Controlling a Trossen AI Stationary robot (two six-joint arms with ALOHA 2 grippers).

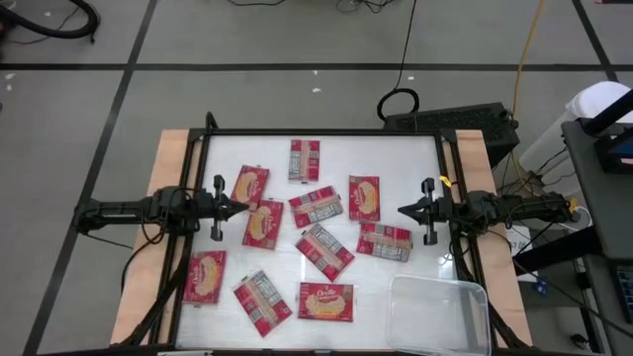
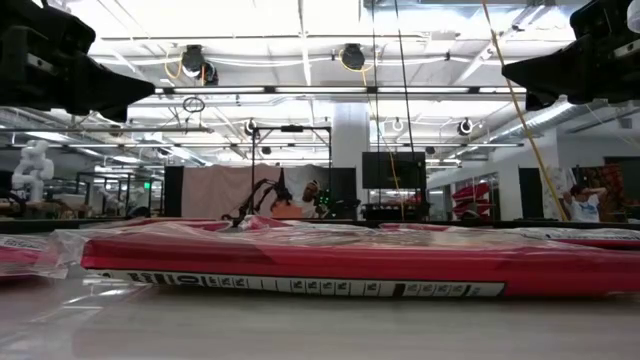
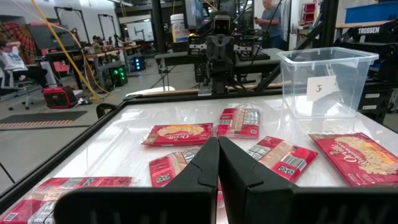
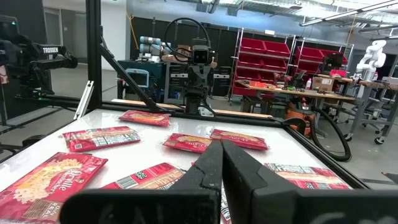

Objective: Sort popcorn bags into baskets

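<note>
Nothing sorted yet: about eleven bags lying flat and scattered across the white table, bin empty at the front right corner. Left gripper hovering at the left edge, jaws pressed shut, holding nothing. Right gripper the same at the right edge, shut and empty. Probably best to start with the right arm on the bag nearest the bin. Open wide first, come down on a free edge, pinch the crimped seam, lift clear before swinging over the bin wall.
</note>
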